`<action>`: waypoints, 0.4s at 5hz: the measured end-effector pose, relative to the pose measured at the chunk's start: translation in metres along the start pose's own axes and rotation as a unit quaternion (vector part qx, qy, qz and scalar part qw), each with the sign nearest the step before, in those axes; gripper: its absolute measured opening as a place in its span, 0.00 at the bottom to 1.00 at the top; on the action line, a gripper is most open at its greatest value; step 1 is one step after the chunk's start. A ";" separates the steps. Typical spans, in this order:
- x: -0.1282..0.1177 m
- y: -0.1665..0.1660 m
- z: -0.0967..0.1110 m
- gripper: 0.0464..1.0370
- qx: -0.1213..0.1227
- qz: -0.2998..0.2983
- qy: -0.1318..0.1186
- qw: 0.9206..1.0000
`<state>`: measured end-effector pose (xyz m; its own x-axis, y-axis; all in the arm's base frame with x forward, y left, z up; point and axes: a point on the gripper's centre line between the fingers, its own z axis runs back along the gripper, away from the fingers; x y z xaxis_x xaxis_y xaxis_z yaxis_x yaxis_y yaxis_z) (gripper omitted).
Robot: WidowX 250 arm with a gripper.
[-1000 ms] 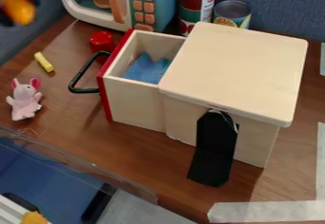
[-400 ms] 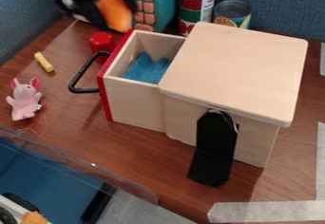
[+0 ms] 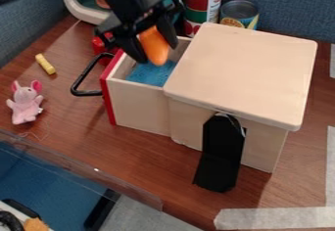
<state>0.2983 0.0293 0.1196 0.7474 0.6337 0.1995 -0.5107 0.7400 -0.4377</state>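
My gripper [image 3: 157, 49] hangs over the back part of the open drawer [image 3: 138, 104], fingers pointing down. It is shut on an orange object [image 3: 154, 47], whose rounded lower end hangs between the fingers just above the drawer's opening. Inside the drawer lies a blue sponge-like piece [image 3: 152, 73]. The drawer has a red front with a black handle [image 3: 81, 80] and stands pulled out to the left of the wooden box [image 3: 245, 73]. A black flap [image 3: 221, 151] hangs on the box's near side.
A pink mouse toy [image 3: 25, 102] and a yellow stick [image 3: 45, 64] lie at the left. The red object [image 3: 99, 44] sits behind the handle. Cans [image 3: 202, 5] and a toy microwave [image 3: 77, 4] stand at the back. A clear ledge [image 3: 85, 169] edges the table's front left.
My gripper has come in from the upper left with the orange object, moving right and down until it hangs over the drawer. The drawer and box have stayed put.
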 end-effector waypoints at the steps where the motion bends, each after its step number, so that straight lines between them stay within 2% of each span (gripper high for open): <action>1: -0.001 -0.001 -0.009 0.60 -0.015 -0.015 0.001 1.000; 2: 0.003 0.005 -0.015 0.60 -0.012 -0.031 0.016 0.999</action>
<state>0.3043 0.0312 0.1052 0.7906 0.5788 0.1999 -0.4523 0.7720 -0.4467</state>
